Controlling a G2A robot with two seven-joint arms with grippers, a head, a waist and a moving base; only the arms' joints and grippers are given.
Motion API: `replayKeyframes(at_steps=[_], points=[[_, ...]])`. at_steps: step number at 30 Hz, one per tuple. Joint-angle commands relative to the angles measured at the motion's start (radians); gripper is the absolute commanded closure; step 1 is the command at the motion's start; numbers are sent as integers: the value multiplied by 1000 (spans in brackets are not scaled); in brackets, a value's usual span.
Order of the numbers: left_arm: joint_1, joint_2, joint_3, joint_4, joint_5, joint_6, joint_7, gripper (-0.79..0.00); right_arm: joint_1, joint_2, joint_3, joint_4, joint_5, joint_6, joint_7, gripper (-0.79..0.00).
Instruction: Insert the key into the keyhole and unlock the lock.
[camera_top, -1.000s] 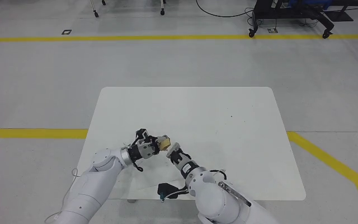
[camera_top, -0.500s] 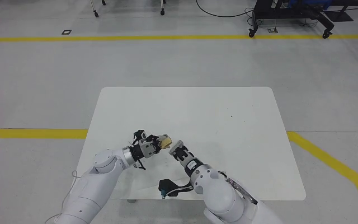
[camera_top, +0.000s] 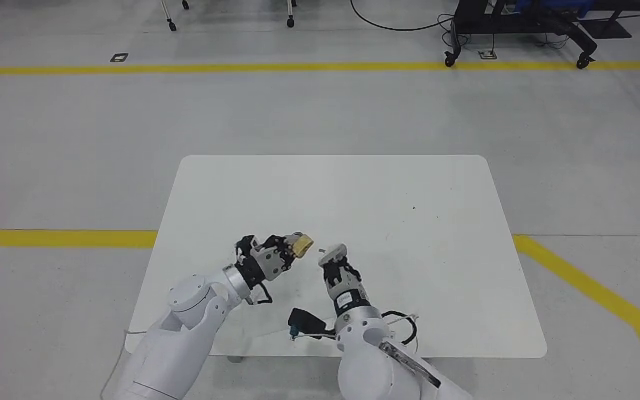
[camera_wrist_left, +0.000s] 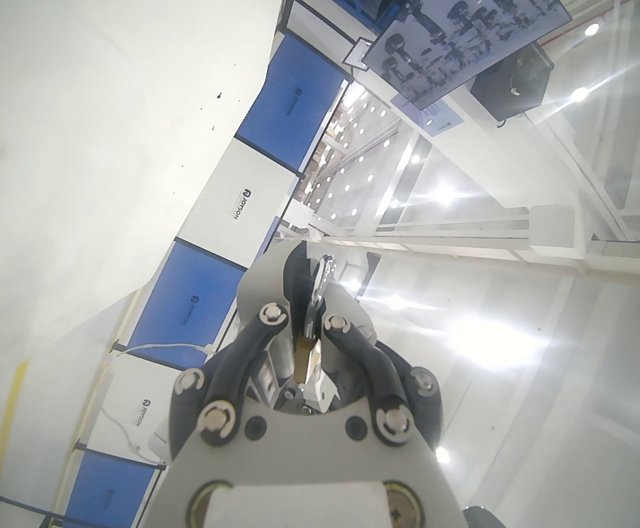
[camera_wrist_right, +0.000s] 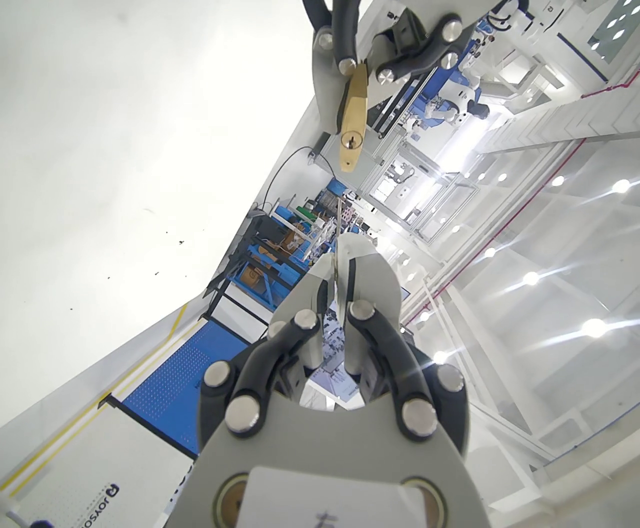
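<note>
- The left gripper (camera_wrist_left: 311, 290) is clamped shut on the brass padlock (camera_wrist_right: 353, 117). It holds it up off the table (camera_top: 420, 200) with the keyhole (camera_wrist_right: 351, 141) end facing the other arm. The pinch sits at the shackle end, so a hard shove from the key could probably swing the lock or push it back through the fingers.
- The right gripper (camera_wrist_right: 341, 265) is pinched tight on the key (camera_wrist_right: 340, 227). The thin blade pokes out past the fingertips, a little short of the keyhole and not in yet.
- Biggest worry: the blade looks slightly off the slot's line. Driven forward like that, the tip would hit brass beside the hole and skid off.
- The key shows edge-on, so there's no telling whether its cuts face the right way. If they don't, it jams.
- With such a small grip, the key might twist in the fingers on the turn, and the lock won't open.
- Drop either one and it's a re-grab off the table.
</note>
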Motion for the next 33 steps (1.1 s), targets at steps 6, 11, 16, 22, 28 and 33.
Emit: replayKeyframes(at_steps=[6, 11, 16, 22, 28, 33], points=[[-2, -4, 13, 10, -2, 10, 13, 0, 20, -33, -52, 53, 0, -3, 93, 0], [-6, -8, 21, 13, -6, 15, 14, 0, 38, -57, -80, 99, 0, -3, 108, 0], [-5, -8, 19, 13, -6, 17, 13, 0, 44, -81, -77, 134, 0, -3, 109, 0], [-5, -9, 16, 17, -8, 18, 9, 0, 45, -103, -65, 170, 0, -3, 109, 0], [-7, -10, 18, 21, -1, 21, 10, 0, 42, -120, -50, 187, 0, -3, 113, 0], [-10, -11, 22, 26, 2, 24, 7, 0, 43, -131, -44, 195, 0, -3, 116, 0]])
